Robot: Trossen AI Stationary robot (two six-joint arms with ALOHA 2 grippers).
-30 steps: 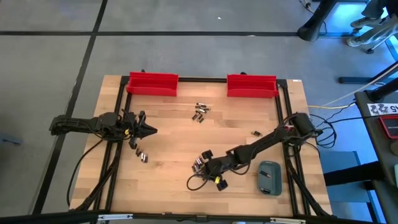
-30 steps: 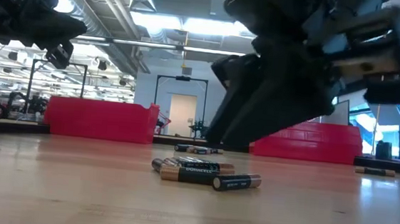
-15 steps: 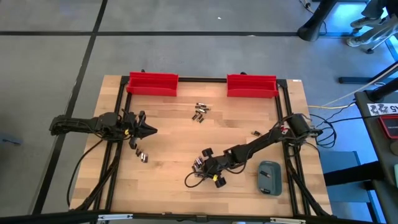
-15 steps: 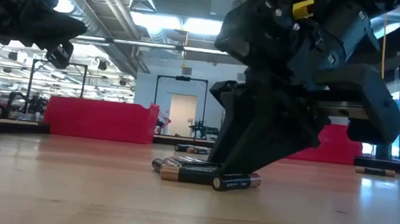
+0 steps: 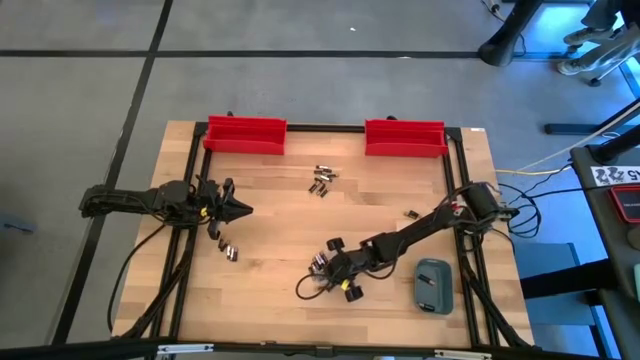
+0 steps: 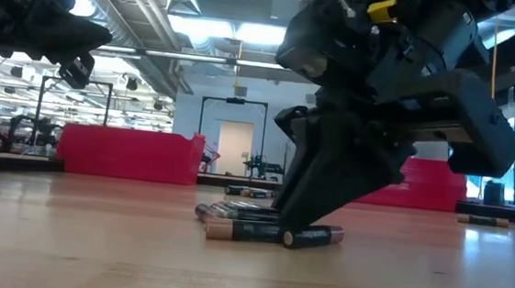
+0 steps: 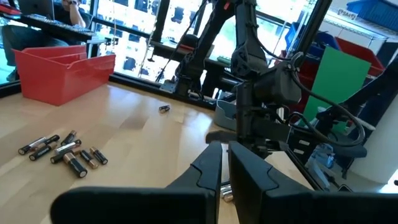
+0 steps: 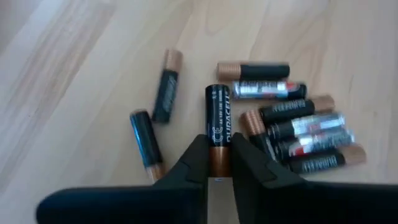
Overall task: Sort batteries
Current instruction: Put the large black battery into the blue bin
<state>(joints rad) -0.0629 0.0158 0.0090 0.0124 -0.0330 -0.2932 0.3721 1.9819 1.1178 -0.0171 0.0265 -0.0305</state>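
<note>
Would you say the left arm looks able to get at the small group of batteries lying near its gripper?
Probably yes: the batteries lie on bare wood just beside the left gripper, nothing between them, though its fingers are shut.

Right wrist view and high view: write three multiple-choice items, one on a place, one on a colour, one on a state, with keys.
1. Where does the grey-blue case lie?
A. Between the red bins
B. Near the table's front right corner
C. Under the left claw

2. What colour are the two bins at the far edge?
A. Red
B. Green
C. Yellow

3. What is the right claw doing?
A. Hanging open above a bin
B. Resting on the case
C. Closed on a copper-and-black battery

Key: 1 B, the high view shows the case by the right arm's base side. 2 A, both bins show red. 3 C, the right wrist view shows the fingers pinching the battery's copper end, beside the battery pile.
</note>
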